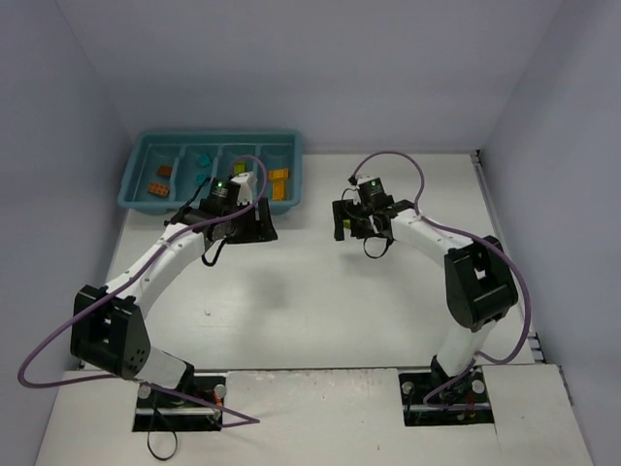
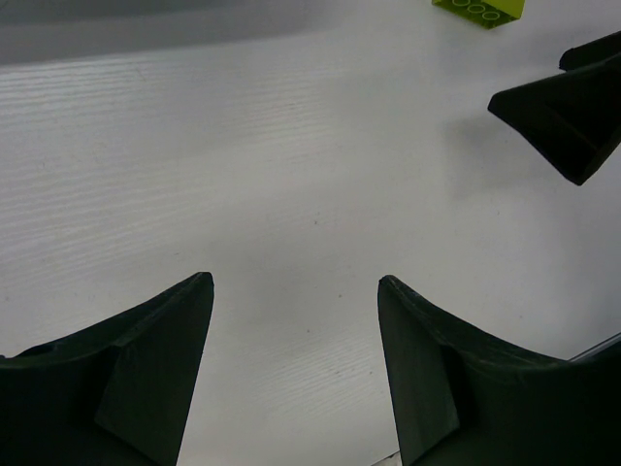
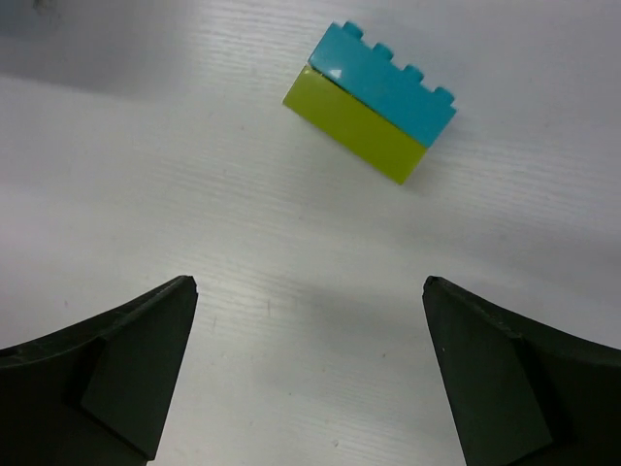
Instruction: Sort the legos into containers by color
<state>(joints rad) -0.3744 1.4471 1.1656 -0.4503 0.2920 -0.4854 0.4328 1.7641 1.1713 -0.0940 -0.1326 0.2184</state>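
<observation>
A teal brick (image 3: 388, 78) stuck onto a lime green brick (image 3: 354, 131) lies on the white table, ahead of my right gripper (image 3: 309, 282), which is open and empty. My left gripper (image 2: 294, 280) is open and empty over bare table. The lime brick (image 2: 480, 10) shows at the top edge of the left wrist view, beside a right gripper finger (image 2: 568, 112). In the top view the left gripper (image 1: 254, 225) sits just in front of the teal-blue tray (image 1: 136, 170) and faces the right gripper (image 1: 347, 221). The tray holds brown-orange bricks (image 1: 155, 186), teal bricks (image 1: 202, 160) and yellow-orange bricks (image 1: 279, 183) in separate compartments.
Grey walls close in the table at the left, back and right. The two grippers are a short gap apart at mid-table. Purple cables loop off both arms.
</observation>
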